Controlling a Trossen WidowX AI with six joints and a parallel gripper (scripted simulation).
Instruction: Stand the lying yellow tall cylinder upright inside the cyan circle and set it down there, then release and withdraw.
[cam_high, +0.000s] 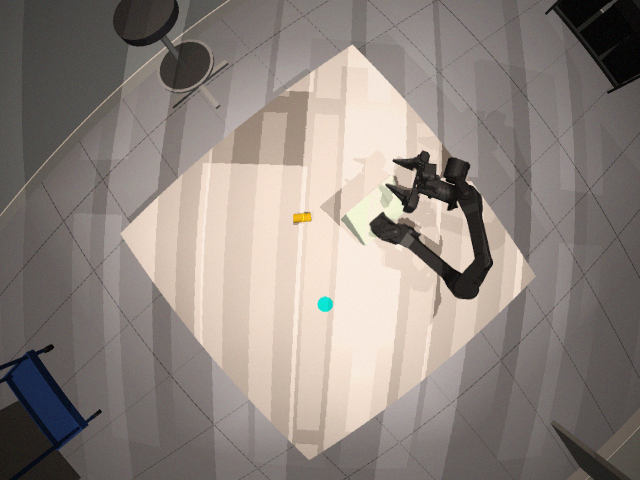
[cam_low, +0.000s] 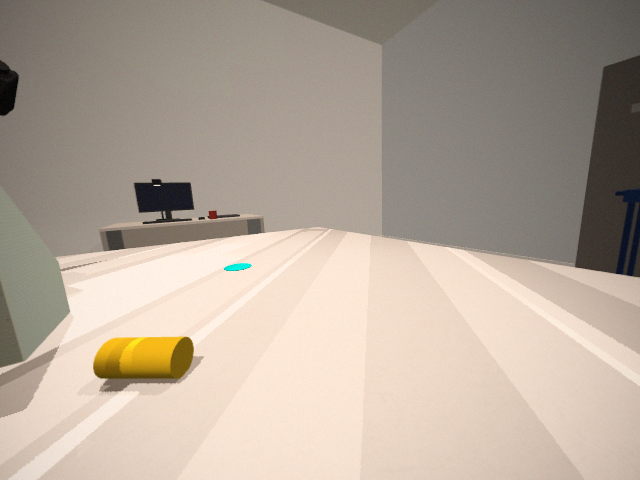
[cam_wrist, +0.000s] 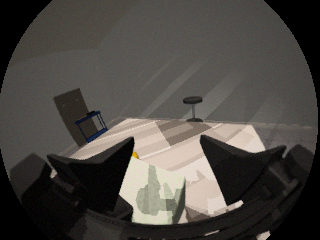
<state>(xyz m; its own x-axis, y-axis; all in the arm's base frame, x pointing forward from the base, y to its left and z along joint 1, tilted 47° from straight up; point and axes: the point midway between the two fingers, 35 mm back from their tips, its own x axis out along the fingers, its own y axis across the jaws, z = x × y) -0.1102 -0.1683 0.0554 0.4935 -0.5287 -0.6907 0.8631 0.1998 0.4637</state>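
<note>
Jaws (cam_high: 391, 174) wide open, nothing held. Yellow cylinder (cam_high: 301, 217) (cam_low: 143, 357) (cam_wrist: 135, 155) on its side on bench (cam_high: 248, 289) (cam_low: 403, 330) (cam_wrist: 230, 131), well apart from cyan circle (cam_high: 325, 304) (cam_low: 237, 267). Risks: green block (cam_high: 373, 212) (cam_low: 36, 304) (cam_wrist: 155, 190) clipped if approach's low; cyl. rolls if 1 finger hits 1st.

1 yellow cylinder (cam_high: 302, 217) (cam_low: 143, 357) (cam_wrist: 135, 155), 1 cyan circle (cam_high: 325, 304) (cam_low: 237, 267)

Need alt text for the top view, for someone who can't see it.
Black robot arm, claw open and holding nothing, reaches over a pale green block on a table. A yellow cylinder lies on its side, away from a cyan circle.
</note>
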